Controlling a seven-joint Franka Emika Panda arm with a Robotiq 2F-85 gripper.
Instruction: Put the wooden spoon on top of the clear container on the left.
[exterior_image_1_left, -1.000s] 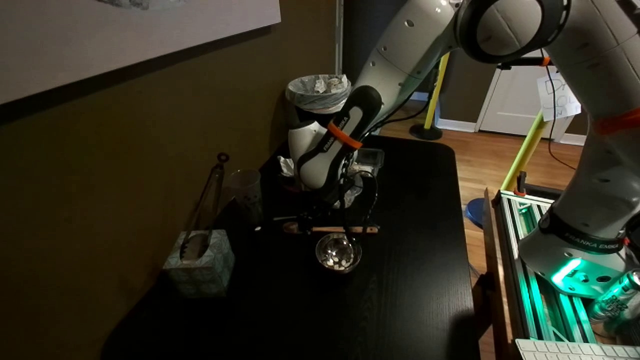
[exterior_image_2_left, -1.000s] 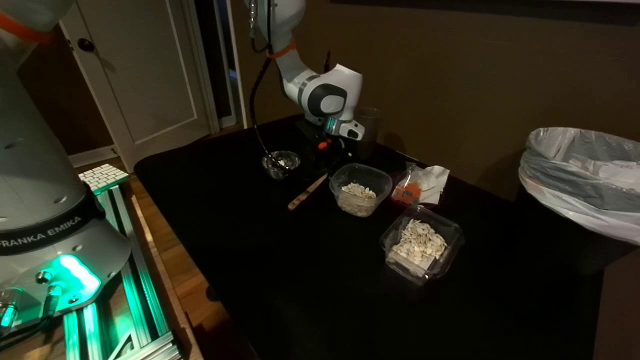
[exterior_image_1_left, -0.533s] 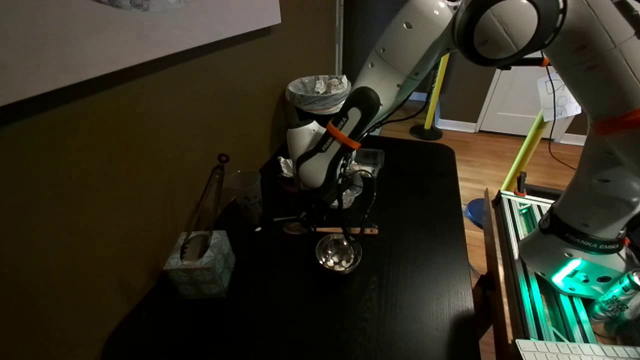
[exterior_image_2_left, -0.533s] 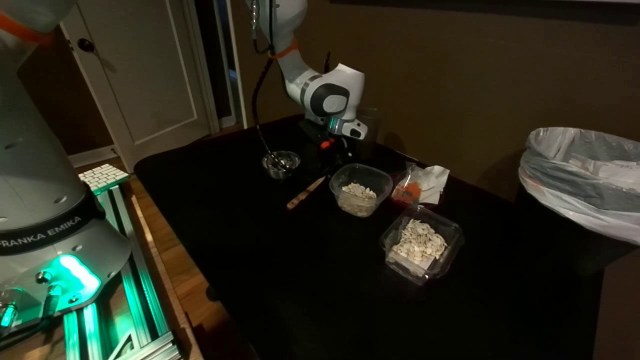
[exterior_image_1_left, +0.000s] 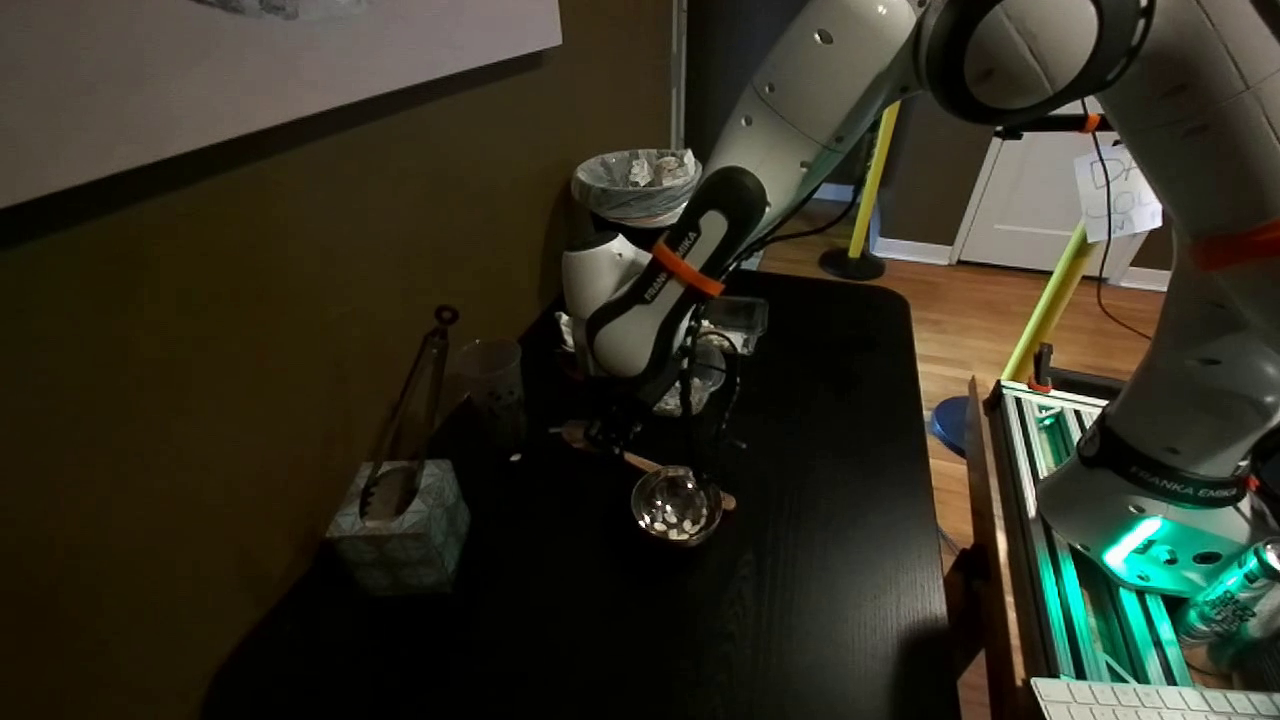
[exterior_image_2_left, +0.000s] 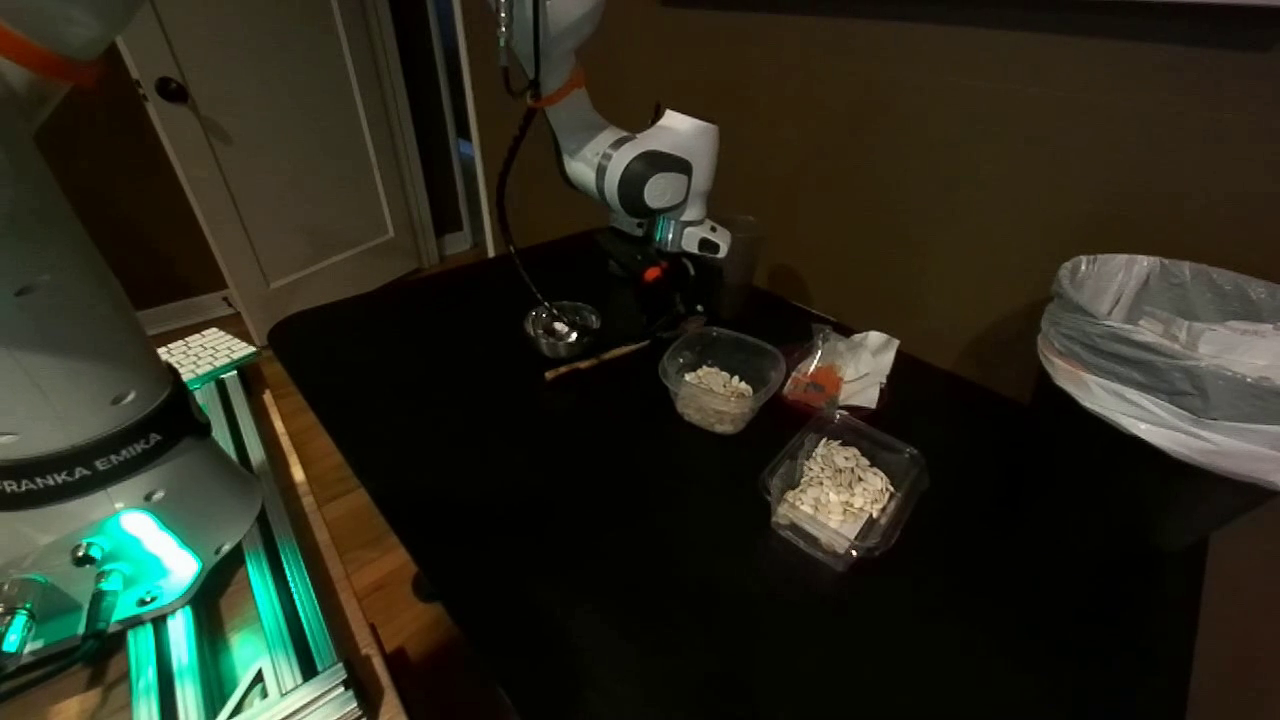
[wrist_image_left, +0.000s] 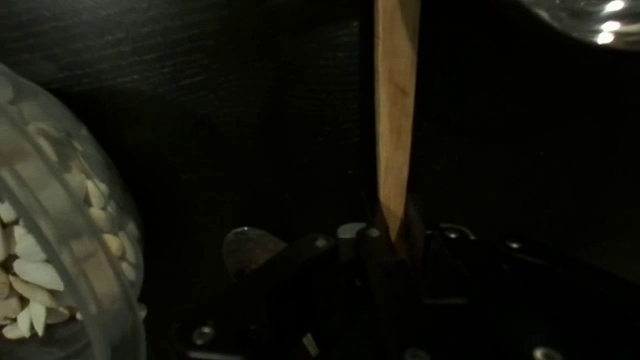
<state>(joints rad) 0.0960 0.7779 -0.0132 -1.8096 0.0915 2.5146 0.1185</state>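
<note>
My gripper (wrist_image_left: 395, 237) is shut on the wooden spoon (wrist_image_left: 395, 110), whose light-brown handle runs up the wrist view from between the jaws. In both exterior views the gripper (exterior_image_1_left: 610, 432) is dark and low over the black table, with the spoon (exterior_image_1_left: 642, 462) slanting past the metal bowl (exterior_image_1_left: 637, 512). The spoon's bowl end lies on the wall side. Whether the spoon touches the table cannot be told. Beside the gripper stands the clear container (exterior_image_2_left: 768, 376), whitish and holding pale seeds; its wall (wrist_image_left: 80, 240) fills the left of the wrist view.
A squarer clear container (exterior_image_2_left: 905, 480) with seeds and a bag with orange contents (exterior_image_2_left: 818, 385) stand beyond the clear container. Near the wall are a tall clear cup (exterior_image_1_left: 490, 375) and a tissue box (exterior_image_1_left: 400, 560) with tongs (exterior_image_1_left: 440, 365). A lined bin (exterior_image_2_left: 1150, 370) adjoins the table.
The jaws have shut on the wooden spoon. The gripper has risen slightly, and the spoon has turned, its handle end swinging towards the metal bowl. The containers have not moved.
</note>
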